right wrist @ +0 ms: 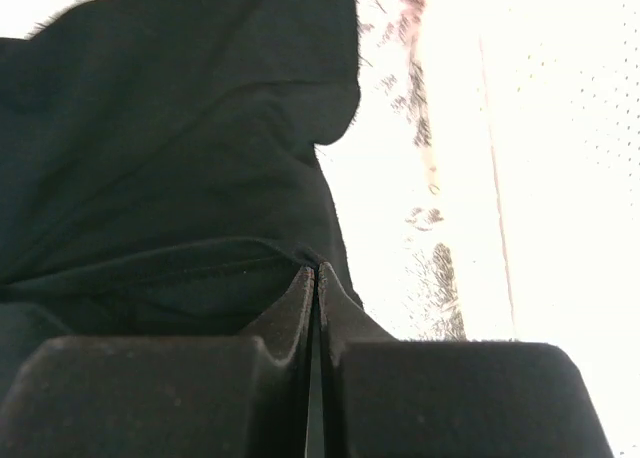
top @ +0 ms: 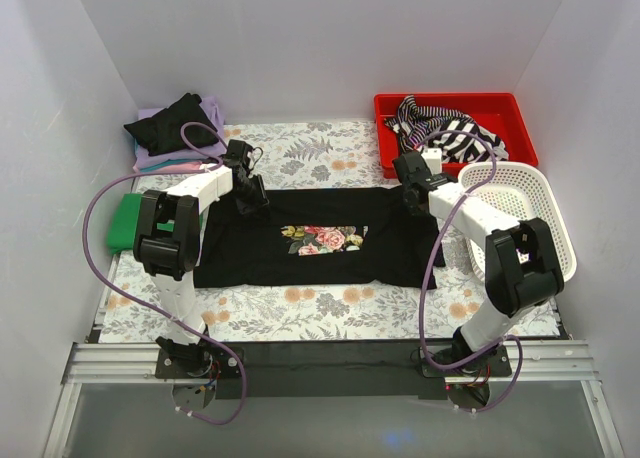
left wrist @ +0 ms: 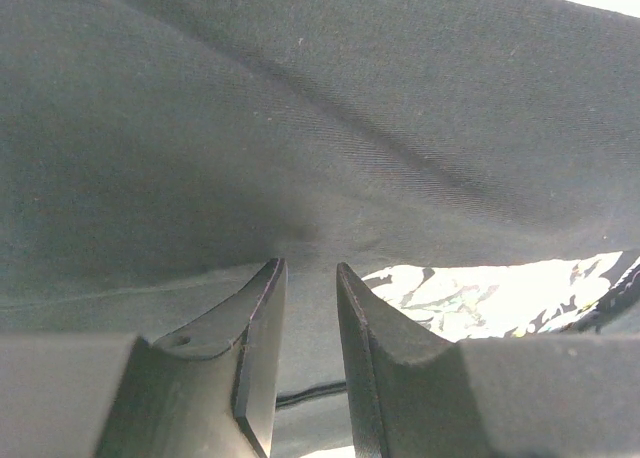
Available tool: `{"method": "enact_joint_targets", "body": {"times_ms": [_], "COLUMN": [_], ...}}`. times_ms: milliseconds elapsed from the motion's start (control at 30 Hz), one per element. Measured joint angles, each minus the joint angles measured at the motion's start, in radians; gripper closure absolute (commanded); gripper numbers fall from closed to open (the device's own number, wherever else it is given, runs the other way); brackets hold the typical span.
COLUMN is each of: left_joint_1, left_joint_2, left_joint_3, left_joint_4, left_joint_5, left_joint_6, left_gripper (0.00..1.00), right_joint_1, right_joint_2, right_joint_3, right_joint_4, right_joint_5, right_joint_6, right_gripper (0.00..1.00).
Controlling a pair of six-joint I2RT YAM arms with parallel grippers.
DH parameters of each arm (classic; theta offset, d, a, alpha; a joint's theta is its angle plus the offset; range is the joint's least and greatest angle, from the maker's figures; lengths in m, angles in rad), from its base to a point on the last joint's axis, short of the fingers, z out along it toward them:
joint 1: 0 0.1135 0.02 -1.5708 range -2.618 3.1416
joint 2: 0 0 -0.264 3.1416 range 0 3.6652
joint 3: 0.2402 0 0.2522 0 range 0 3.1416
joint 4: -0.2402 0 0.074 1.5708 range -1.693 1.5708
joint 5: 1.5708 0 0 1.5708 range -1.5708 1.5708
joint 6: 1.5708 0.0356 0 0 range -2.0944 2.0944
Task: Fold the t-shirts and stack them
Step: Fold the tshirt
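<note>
- The shirt (top: 320, 240) lies spread flat, print up, on the surface (top: 300, 303), reaching from one claw across to the other. That suits a fold made from its far edge.
- The left claw (top: 245, 190) sits over the shirt's body, beside the print, its jaws a little apart with black cloth right at the tips. Whether that cloth is pinched, I cannot tell.
- The right claw (top: 412, 196) sits on a far corner with its jaws pressed together. The hem runs straight into the tips, so the edge looks nipped between them.
- Judgement: with only the right claw near a far corner, both ends cannot yet be lifted evenly and brought toward the near hem without skewing.
- Behind and outward of the left claw rests the stack (top: 178, 126) of folded shirts, probably where this one goes.
- Just behind the right claw, a striped shirt (top: 447, 130) waits in the bin (top: 520, 113). The basket (top: 545, 193) stands just outward of that claw.
</note>
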Motion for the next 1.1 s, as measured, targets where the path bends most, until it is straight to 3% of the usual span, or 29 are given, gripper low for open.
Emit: {"method": "enact_joint_targets", "body": {"times_ms": [67,100,167,200,267,467,767,1100], "left_joint_1": [0.000,0.000,0.000,0.000,0.000,0.000,0.000,0.000], "left_joint_2": [0.000,0.000,0.000,0.000,0.000,0.000,0.000,0.001], "left_joint_3": [0.000,0.000,0.000,0.000,0.000,0.000,0.000,0.000], "left_joint_4": [-0.002,-0.002,-0.002,-0.002,-0.003,-0.010,-0.010,-0.009], "left_joint_5": [-0.001,-0.002,-0.002,-0.003,-0.006,-0.012,-0.012,0.041], "left_joint_6": [0.002,0.002,0.002,0.003,0.003,0.008,0.010,0.029], "left_gripper": [0.75,0.75,0.75,0.75,0.75,0.75,0.75,0.75], "right_joint_1": [-0.007,-0.008,-0.012,-0.013,-0.013,-0.013,-0.013,-0.013], "right_joint_2": [0.009,0.014,0.030,0.039,0.050,0.017,-0.258,-0.125], "right_joint_3": [0.001,0.002,0.011,0.014,0.016,0.026,-0.037,-0.144], "right_joint_4": [-0.014,-0.018,-0.031,-0.032,-0.034,-0.042,-0.018,-0.031], "right_joint_5": [0.011,0.014,0.022,0.024,0.027,-0.003,-0.191,-0.393], "right_joint_6": [0.024,0.028,0.031,0.034,0.040,0.028,-0.008,0.006], "right_gripper": [0.48,0.41,0.53,0.45,0.40,0.40,0.39,0.43]}}
